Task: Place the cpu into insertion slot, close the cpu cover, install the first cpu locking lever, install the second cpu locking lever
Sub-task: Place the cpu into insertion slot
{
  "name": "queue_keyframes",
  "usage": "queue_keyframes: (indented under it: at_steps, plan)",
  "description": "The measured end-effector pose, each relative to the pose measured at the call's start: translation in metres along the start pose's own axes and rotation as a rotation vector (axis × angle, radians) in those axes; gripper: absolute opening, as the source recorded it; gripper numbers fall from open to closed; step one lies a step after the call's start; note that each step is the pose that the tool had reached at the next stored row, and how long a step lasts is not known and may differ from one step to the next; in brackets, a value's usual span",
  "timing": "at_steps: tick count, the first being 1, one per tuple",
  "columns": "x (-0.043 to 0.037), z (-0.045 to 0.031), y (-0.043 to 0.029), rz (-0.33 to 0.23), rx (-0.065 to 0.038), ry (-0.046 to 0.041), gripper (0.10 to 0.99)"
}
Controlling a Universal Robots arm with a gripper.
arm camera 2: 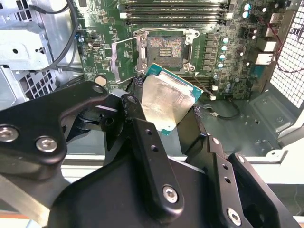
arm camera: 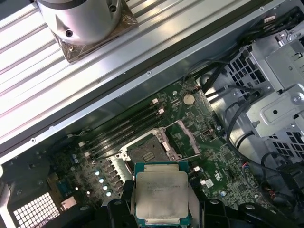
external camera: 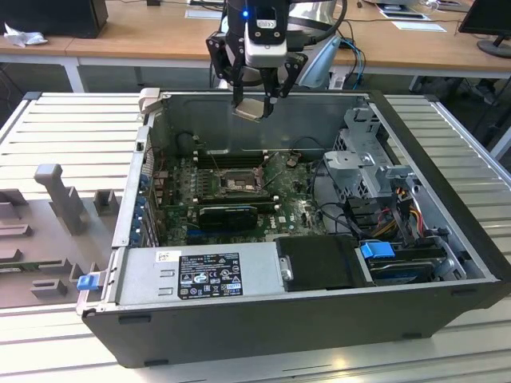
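Note:
High over the open computer case, near its rear wall, my gripper [external camera: 255, 97] is shut on the cpu [external camera: 250, 108] and holds it by two opposite edges. In both wrist views the cpu [arm camera 2: 166, 100] [arm camera: 160, 192] shows its pale silver face and green rim between the black fingers [arm camera 2: 134, 107]. Well below it on the green motherboard lies the insertion slot [external camera: 237, 183] [arm camera 2: 165, 47] [arm camera: 147, 153], a black-framed square with a bare grey centre. The cpu cover [arm camera 2: 124, 57] [arm camera: 186, 137] stands swung open beside the slot.
Long black memory slots [arm camera 2: 173, 8] run beside the socket. A power supply [external camera: 200, 275] sits at the case's front, and a drive cage [external camera: 363, 163] with cables fills the exterior view's right. Grey fixtures [external camera: 60, 195] stand on the table at the exterior view's left.

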State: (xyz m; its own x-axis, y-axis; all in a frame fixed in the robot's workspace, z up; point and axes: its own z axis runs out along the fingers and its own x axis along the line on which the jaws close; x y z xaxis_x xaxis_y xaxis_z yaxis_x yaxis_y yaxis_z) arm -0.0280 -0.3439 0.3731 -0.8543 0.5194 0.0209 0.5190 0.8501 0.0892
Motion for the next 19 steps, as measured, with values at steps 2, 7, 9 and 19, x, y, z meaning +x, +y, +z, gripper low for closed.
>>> queue_keyframes:
  at_steps: [2, 7, 9, 19]
  plan:
    - [0.0, 0.0, 0.0, 0.01, 0.0, -0.0009, 0.533]
    - [0.0, 0.0, 0.0, 0.041, -0.001, -0.0037, 0.533]
    - [0.0, -0.0001, 0.0, 0.061, -0.001, -0.0056, 0.533]
    - [-0.0001, 0.0044, -0.0004, 0.128, -0.001, -0.0123, 0.533]
